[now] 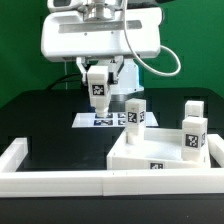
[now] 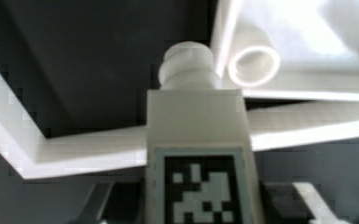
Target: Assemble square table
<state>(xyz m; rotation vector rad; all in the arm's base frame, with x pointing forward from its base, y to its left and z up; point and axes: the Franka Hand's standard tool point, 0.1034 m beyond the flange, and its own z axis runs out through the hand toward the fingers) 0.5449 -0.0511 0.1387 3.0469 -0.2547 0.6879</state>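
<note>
Step in hand, judged: carrying fourth leg (image 1: 98, 89) toward slab (image 1: 160, 158). Gripper (image 1: 97, 72) pinches leg near its top, fingers pressed on its sides; leg hangs upright below fingers, clear of black table (image 1: 40, 120).

Three legs already stand upright on slab.

Wrist view: leg (image 2: 197, 140) extends ahead of fingers, rounded peg end near open corner hole (image 2: 252, 66).

Next move likely calls for centring peg over hole, lowering straight, then twisting in.

Parts: smooth white plastic, blocky legs with black-and-white tags.
</note>
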